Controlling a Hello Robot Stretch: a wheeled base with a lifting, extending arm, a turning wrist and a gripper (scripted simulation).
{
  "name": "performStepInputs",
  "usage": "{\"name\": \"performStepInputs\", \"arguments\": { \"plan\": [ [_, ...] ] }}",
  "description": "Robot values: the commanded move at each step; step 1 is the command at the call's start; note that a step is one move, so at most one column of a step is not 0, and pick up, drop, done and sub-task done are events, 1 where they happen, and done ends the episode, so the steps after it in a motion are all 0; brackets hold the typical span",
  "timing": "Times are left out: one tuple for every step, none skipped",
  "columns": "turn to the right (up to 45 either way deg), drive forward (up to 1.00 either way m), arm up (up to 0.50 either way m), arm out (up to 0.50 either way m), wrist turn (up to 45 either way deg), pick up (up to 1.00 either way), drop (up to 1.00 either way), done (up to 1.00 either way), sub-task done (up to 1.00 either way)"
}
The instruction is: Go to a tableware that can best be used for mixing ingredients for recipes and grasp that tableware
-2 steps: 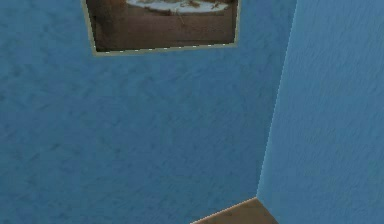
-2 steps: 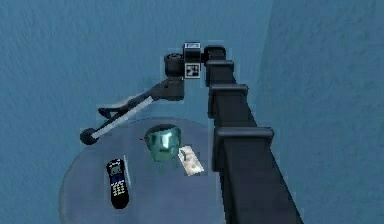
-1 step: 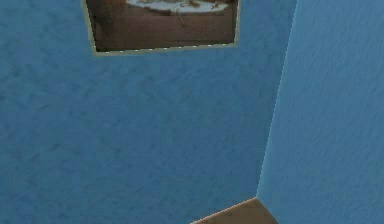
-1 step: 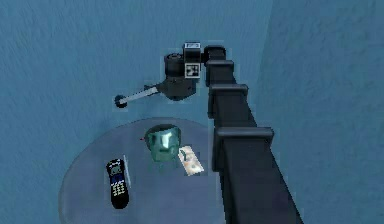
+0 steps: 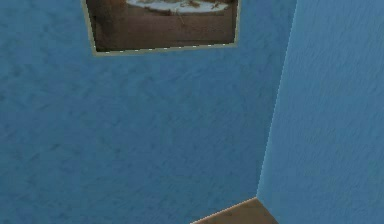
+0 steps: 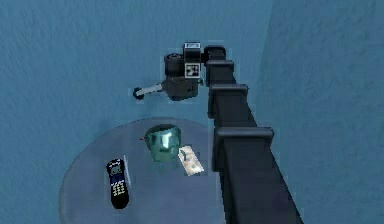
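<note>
As we take stock from the largest item down, we enter first the blue wall, meeting a second wall at a corner. Next, the round bench, pale and glassy, carrying three small things. Next, the arm, a dark bar reaching out along the bench's right side. Next, a framed picture high on the wall ahead. Next, the tool, hanging farther out than the bench's far edge as far as we can tell, with only bare wall behind its far end; we record that it holds nothing. Next, a dark remote control lying flat toward the bench's near edge. Next, the task's item: a green vessel, bowl-like and see-through, standing upright toward the far edge of the bench, between the remote control and the arm, apart from both. We judge it rigid, light when empty, smooth enough to slip, and liable to crack if glass; the material we cannot tell. We would take it by the rim, one finger inside and one outside the wall, on the side facing the tool, with modest force. Last, a small white object just beside the vessel on the arm's side, which a careless approach could knock.
</note>
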Motion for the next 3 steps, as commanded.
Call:
{"name": "performStepInputs", "arguments": {
  "plan": [
    [0.0,0.00,-0.28,0.00,0.0,0.00,0.00,0.00,0.00],
    [0.0,0.00,0.00,0.00,0.0,1.00,0.00,0.00,0.00],
    [0.0,0.00,0.10,0.00,0.0,0.00,0.00,0.00,0.00]
  ]
}}
